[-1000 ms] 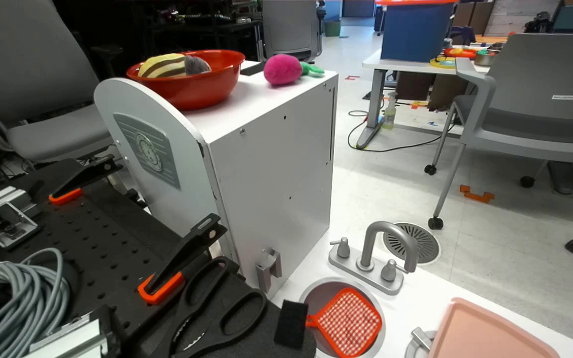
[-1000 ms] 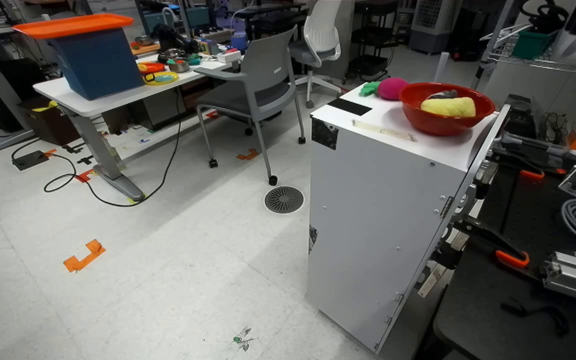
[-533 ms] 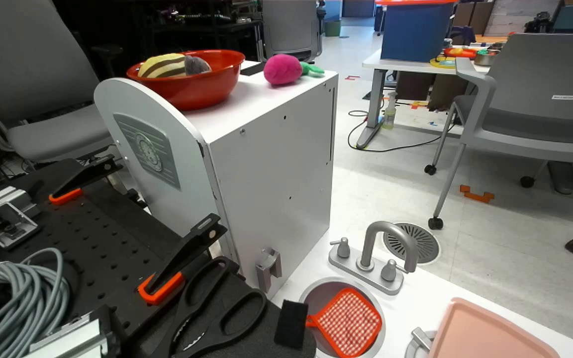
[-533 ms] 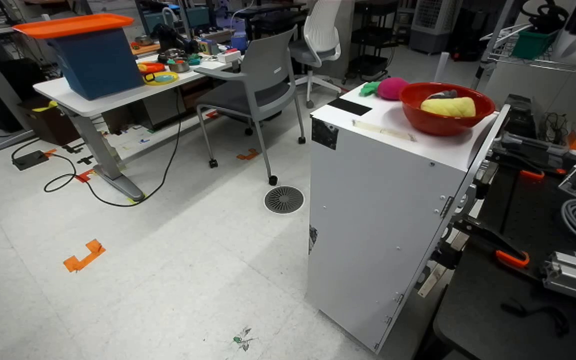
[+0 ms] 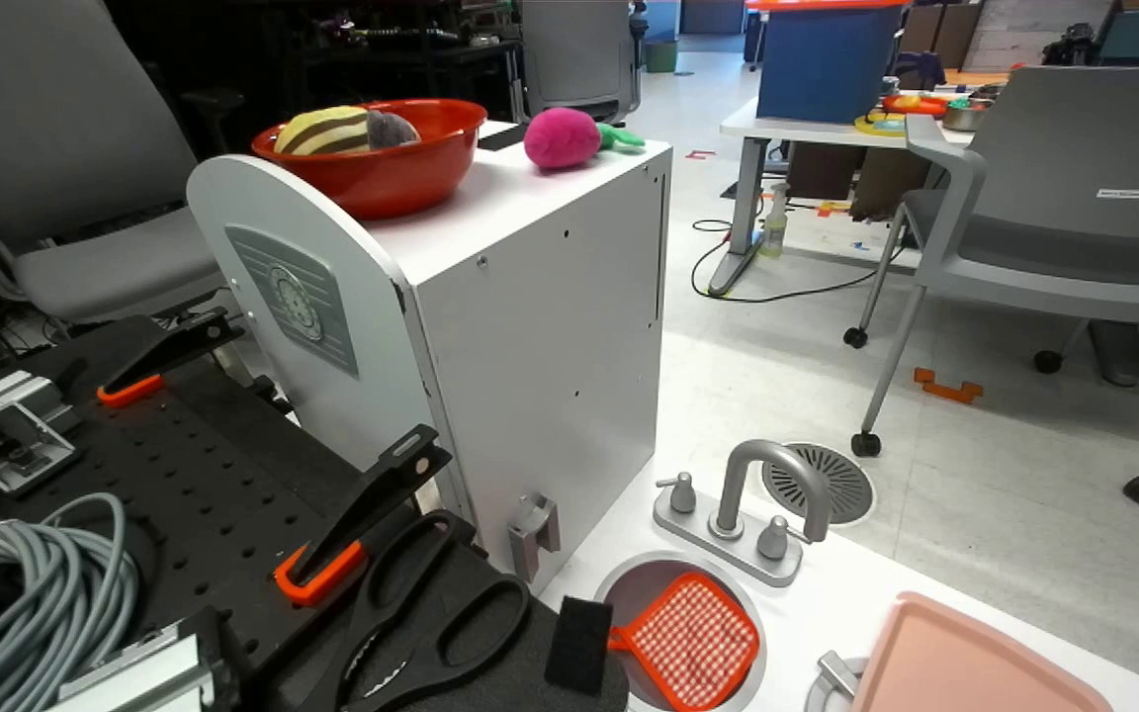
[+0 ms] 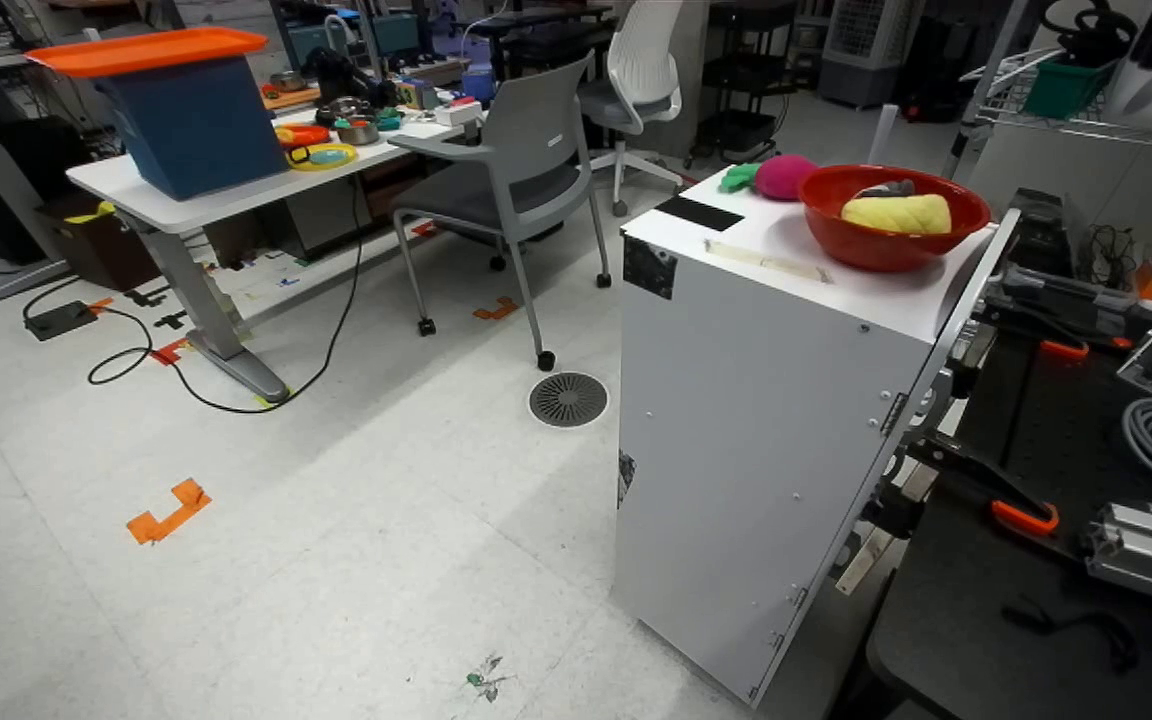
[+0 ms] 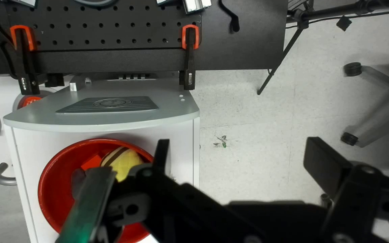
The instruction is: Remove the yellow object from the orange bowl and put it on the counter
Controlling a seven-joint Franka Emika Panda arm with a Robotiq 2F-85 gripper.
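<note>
Orange bowl [image 5: 390, 188] on counter [image 5: 510, 198], yellow object [image 6: 898, 214] and grey thing [image 5: 394, 129] inside — claw [image 7: 238, 158] spread wide

Magenta plush ball [image 5: 562, 138], green tuft [image 5: 619, 137] at one end. Grey faucet [image 5: 734, 494] beside a round basin [image 5: 641, 588]; orange-red mesh strainer [image 5: 693, 643] in or over it, I can't tell which; pink tray [image 5: 975, 663] near, coiled grey cable [image 5: 100, 583] on a black perforated bench [image 5: 204, 485]. Across the pale floor [image 6: 416, 580]: blue bin [image 6: 201, 135] with orange lid [image 6: 151, 52] on a white desk [image 6: 121, 178], grey chair [image 6: 541, 130] alongside, round drain [image 6: 568, 400], orange tape [image 6: 176, 516].
</note>
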